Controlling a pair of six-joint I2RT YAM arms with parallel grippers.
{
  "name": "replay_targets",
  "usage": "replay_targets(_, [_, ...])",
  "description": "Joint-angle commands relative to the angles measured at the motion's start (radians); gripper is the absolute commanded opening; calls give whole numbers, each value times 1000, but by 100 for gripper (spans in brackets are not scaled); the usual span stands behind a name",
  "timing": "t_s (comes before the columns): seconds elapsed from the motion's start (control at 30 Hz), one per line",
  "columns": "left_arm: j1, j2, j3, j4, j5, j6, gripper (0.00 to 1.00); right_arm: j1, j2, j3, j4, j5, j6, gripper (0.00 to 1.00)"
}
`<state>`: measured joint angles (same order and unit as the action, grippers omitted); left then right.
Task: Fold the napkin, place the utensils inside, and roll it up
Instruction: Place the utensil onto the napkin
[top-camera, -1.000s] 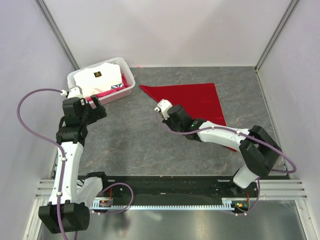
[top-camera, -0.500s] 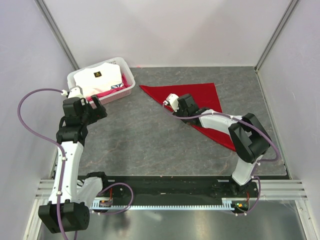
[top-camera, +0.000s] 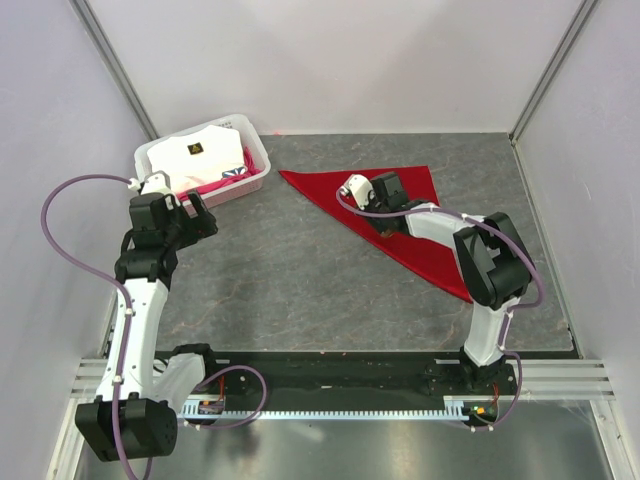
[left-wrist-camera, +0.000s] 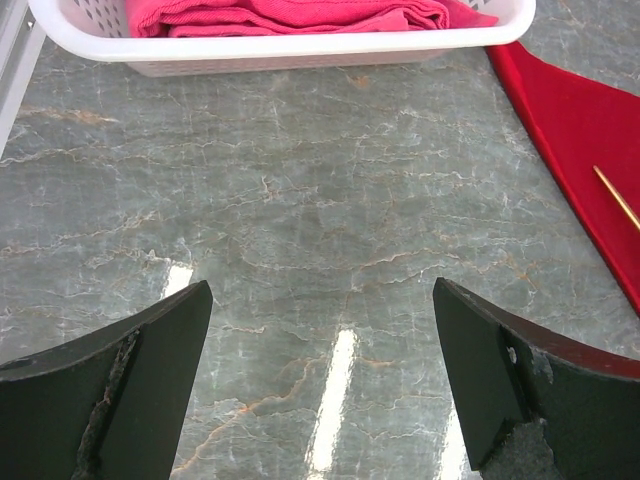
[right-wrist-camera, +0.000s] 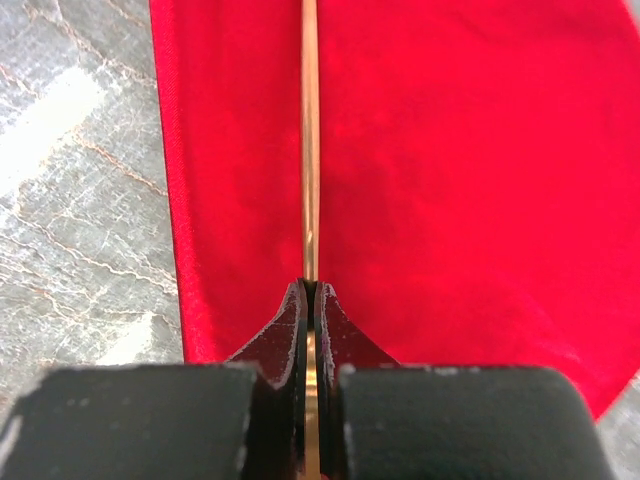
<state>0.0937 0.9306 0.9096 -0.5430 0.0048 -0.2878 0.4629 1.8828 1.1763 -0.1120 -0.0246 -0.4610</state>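
Observation:
The red napkin (top-camera: 420, 195) lies folded into a triangle at the back right of the table. My right gripper (top-camera: 380, 226) sits over it near its long diagonal edge. In the right wrist view the gripper (right-wrist-camera: 309, 285) is shut on the thin brown handle of the spoon (right-wrist-camera: 309, 150), which runs straight ahead over the napkin (right-wrist-camera: 450, 150), parallel to that edge. The spoon's bowl is out of view. My left gripper (top-camera: 200, 222) is open and empty above bare table (left-wrist-camera: 321, 300). The napkin's tip (left-wrist-camera: 570, 110) and part of the spoon handle (left-wrist-camera: 617, 197) show at the right.
A white plastic basket (top-camera: 150, 152) holding white and pink fabric items stands at the back left, just beyond my left gripper; its rim (left-wrist-camera: 280, 45) fills the top of the left wrist view. Grey marbled table (top-camera: 270, 270) lies between the arms.
My right gripper has moved back and to the right, from the bare table beside the napkin onto the napkin. The left arm has barely moved.

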Motion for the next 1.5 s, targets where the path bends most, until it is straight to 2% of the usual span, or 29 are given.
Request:
replay_targets(0.0, [-6, 5, 8, 35, 20, -2, 100, -10, 24, 48, -9, -75, -31, 0])
replay_targets(0.53, [-14, 11, 9, 35, 26, -4, 100, -44, 81, 74, -11, -57, -51, 0])
replay_targets(0.63, [-15, 11, 8, 35, 26, -5, 100, -47, 84, 77, -15, -54, -48, 4])
replay_targets(0.73, [-14, 13, 8, 35, 26, -5, 100, -47, 81, 82, -28, -38, -42, 8])
replay_targets(0.83, [-14, 13, 8, 35, 26, -5, 100, -46, 67, 85, -35, -32, -30, 18])
replay_targets(0.87, [-15, 14, 8, 35, 26, -7, 100, -47, 61, 86, -35, -29, -22, 30])
replay_targets(0.97, [-15, 14, 9, 35, 27, -7, 100, -46, 21, 85, -37, -28, 13, 46])
replay_targets(1.1, [-15, 13, 8, 35, 26, -7, 100, -46, -79, 63, -31, -43, 64, 49])
replay_targets(1.23, [-22, 19, 9, 35, 26, -7, 100, -46, -276, 26, -51, -8, 215, 50])
replay_targets(1.33, [-34, 30, 8, 35, 41, -10, 100, -46, -432, -42, -60, 102, 460, 54])
replay_targets(1.37, [-46, 40, 11, 35, 44, -10, 100, -47, -470, -90, -75, 183, 643, 57])
replay_targets(1.4, [-55, 45, 11, 34, 46, -11, 100, -46, -502, -113, -96, 215, 701, 58])
replay_targets(1.47, [-83, 56, 14, 32, 49, -10, 100, -50, -583, -177, -207, 311, 917, 59])
